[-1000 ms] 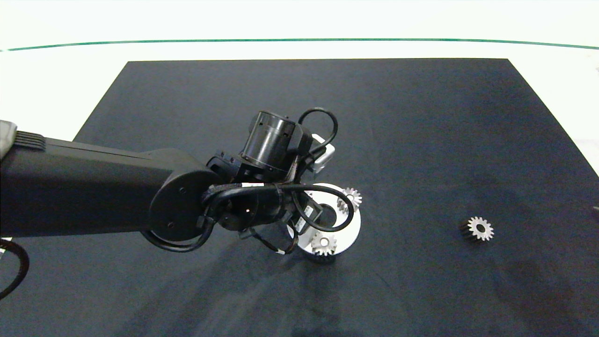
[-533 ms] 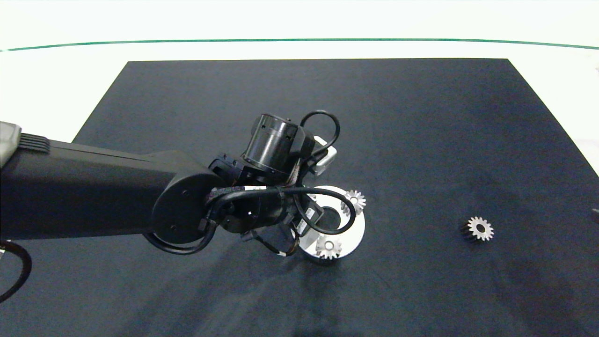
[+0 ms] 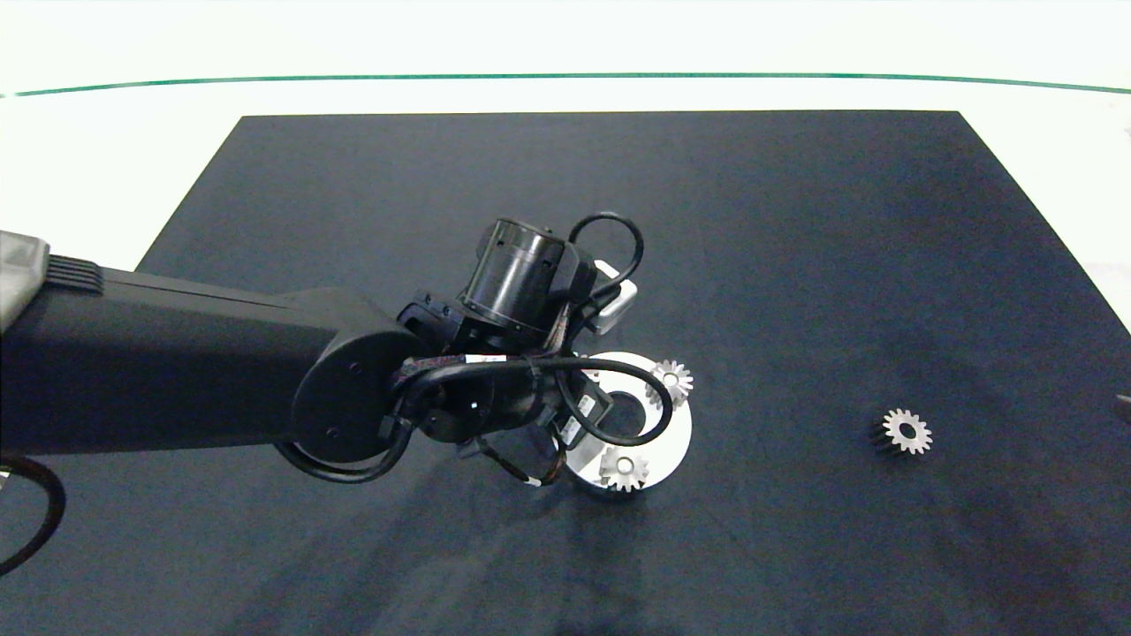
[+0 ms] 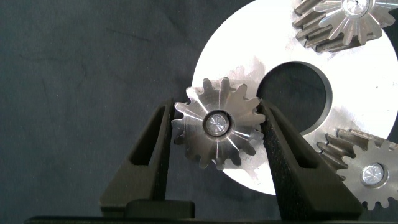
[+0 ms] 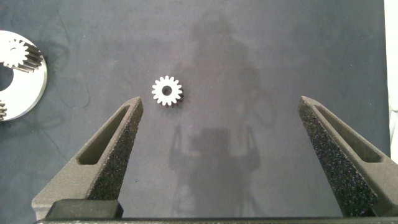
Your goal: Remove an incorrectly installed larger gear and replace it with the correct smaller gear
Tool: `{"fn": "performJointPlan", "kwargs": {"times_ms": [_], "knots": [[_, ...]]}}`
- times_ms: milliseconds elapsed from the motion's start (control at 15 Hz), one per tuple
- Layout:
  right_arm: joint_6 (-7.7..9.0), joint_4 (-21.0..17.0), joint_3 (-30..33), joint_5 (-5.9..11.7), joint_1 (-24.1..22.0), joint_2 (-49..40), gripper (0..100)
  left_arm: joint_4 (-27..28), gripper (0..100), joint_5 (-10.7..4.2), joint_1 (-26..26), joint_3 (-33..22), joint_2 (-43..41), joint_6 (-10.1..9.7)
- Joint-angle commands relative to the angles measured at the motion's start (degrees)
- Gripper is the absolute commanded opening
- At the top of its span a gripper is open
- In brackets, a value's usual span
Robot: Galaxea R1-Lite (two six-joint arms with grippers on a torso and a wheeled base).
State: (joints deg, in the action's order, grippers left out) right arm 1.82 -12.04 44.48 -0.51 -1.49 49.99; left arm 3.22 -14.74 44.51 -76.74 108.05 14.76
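The left gripper [image 4: 217, 132] pinched the larger gear [image 4: 217, 129], and the disc [image 3: 673, 430] had shifted rightward, suggesting removal was starting.

The left arm [image 3: 168, 362] is a thick matte-black tube with a ribbed grey collar, a rounded elbow housing with small screws, a glossy black cylindrical wrist joint, looping black cables, white labels and dark grey wedge-shaped fingers [image 4: 149, 155] with textured foam pads.
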Motion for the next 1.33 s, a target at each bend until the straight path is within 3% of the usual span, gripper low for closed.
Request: {"fn": "performJointPlan", "kwargs": {"times_ms": [67,333,1067,1333], "knots": [[0.03,-0.1,0.0,-0.02,0.0,-0.1,100,0.1,30,-0.12,0.0,-0.2,0.2,0.09],[0.03,-0.1,0.0,-0.02,0.0,-0.1,100,0.3,22,-0.12,0.0,-0.3,0.2,0.18],[0.03,-0.1,-0.7,-1.42,-1.1,-0.1,100,0.6,22,-0.12,-0.6,-1.4,1.2,0.44],[0.03,0.0,-0.7,-1.42,-1.2,-0.1,100,5.9,22,-0.12,-0.6,-5.4,1.1,0.44]]}}
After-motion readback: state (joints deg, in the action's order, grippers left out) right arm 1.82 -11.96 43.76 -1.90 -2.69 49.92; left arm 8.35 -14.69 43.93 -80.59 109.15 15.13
